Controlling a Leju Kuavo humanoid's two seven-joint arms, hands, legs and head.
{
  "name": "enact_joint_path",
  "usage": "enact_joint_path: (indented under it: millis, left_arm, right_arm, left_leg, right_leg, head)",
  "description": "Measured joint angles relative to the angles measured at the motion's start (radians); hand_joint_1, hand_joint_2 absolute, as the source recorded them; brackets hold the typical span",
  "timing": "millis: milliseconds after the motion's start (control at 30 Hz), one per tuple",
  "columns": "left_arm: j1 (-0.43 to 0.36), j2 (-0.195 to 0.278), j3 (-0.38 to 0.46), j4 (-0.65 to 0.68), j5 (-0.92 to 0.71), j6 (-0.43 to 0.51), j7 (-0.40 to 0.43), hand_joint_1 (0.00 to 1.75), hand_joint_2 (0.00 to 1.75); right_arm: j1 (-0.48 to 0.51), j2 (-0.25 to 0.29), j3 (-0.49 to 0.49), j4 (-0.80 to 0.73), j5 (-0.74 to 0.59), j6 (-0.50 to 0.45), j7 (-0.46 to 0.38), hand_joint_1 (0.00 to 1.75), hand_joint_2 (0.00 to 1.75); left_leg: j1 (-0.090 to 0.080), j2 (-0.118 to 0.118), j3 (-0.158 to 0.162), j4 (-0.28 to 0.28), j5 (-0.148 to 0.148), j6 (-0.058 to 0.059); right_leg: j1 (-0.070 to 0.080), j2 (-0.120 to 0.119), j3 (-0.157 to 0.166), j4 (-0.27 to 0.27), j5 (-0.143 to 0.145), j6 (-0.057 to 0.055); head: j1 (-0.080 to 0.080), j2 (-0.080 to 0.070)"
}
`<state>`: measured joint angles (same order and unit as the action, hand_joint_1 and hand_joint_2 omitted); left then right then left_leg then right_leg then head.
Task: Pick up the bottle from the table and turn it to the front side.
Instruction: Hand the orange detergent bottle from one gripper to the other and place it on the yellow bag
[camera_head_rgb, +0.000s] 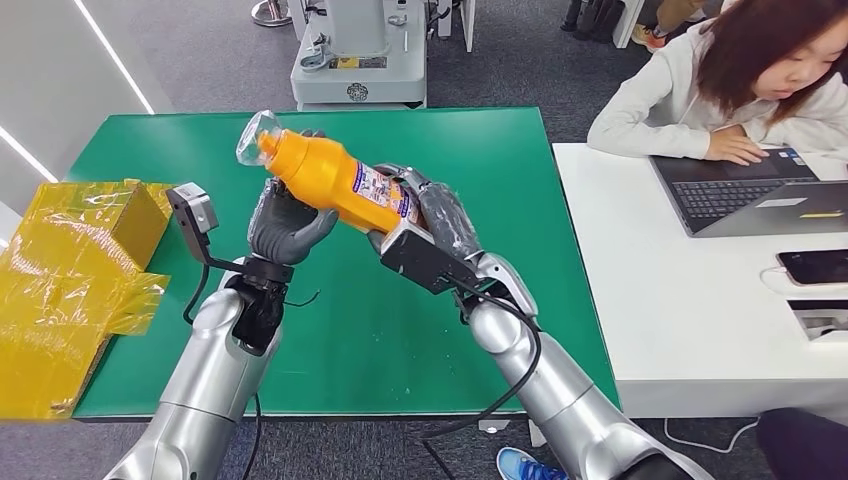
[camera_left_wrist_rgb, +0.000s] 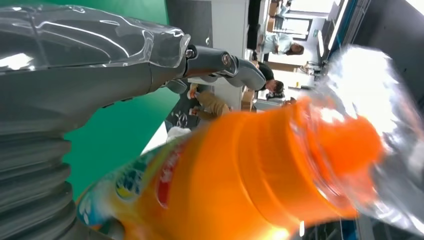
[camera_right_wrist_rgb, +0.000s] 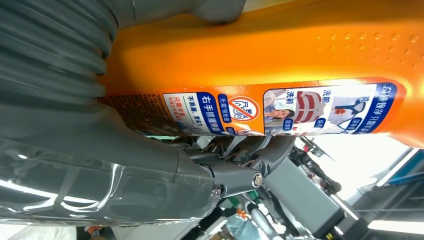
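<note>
Bottle (camera_head_rgb: 335, 180) lifted off green surface (camera_head_rgb: 480, 150), tilted between both hands
Right hand (camera_head_rgb: 425, 215) grips labelled lower body; left hand (camera_head_rgb: 285, 225) cups under the shoulder, whether it actually grips I cannot tell. Looks like rigid, smooth plastic, probably slippery, clear wrap on cap; best held at the wide labelled middle, not the neck

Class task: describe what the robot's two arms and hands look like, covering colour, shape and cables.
Both arms are smooth silver tubes. The left hand and right hand are dark grey with glossy clear film and ribbed grey wrist covers. Black cables loop along the forearms, and a small grey camera box stands beside the left wrist.
</note>
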<state>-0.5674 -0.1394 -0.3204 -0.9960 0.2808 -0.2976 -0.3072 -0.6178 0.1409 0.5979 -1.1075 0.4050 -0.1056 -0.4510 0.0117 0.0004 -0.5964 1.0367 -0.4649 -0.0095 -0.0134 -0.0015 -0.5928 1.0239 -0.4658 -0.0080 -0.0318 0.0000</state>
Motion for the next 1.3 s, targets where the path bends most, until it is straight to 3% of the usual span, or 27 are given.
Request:
enact_joint_path:
  millis: [367, 733, 1300]
  left_arm:
    - [0.017, -0.01, -0.008, -0.033, 0.037, -0.055, 0.02, 0.0, 1.75]
    - [0.014, -0.062, -0.074, -0.032, -0.138, 0.075, -0.006, 0.0, 1.75]
    - [-0.031, -0.12, -0.094, 0.04, -0.229, 0.09, -0.01, 0.0, 1.75]
  right_arm:
    - [0.004, -0.004, -0.002, 0.053, 0.012, -0.026, -0.004, 1.75, 1.75]
    - [0.057, -0.019, -0.045, -0.01, 0.006, -0.045, -0.004, 1.75, 1.75]
    - [0.102, -0.021, -0.112, -0.061, 0.046, -0.034, -0.006, 1.75, 1.75]
  left_leg:
    - [0.0, 0.0, 0.0, 0.0, 0.0, 0.0]
    - [0.0, 0.0, 0.0, 0.0, 0.0, 0.0]
    - [0.0, 0.0, 0.0, 0.0, 0.0, 0.0]
  right_leg:
    - [0.0, 0.0, -0.001, 0.0, 0.0, 0.0]
    - [0.0, 0.0, -0.001, -0.001, 0.0, 0.0]
    - [0.0, 0.0, -0.001, 0.0, 0.0, 0.0]
  head:
    - [0.0, 0.0]
    - [0.0, 0.0]
    - [0.0, 0.0]
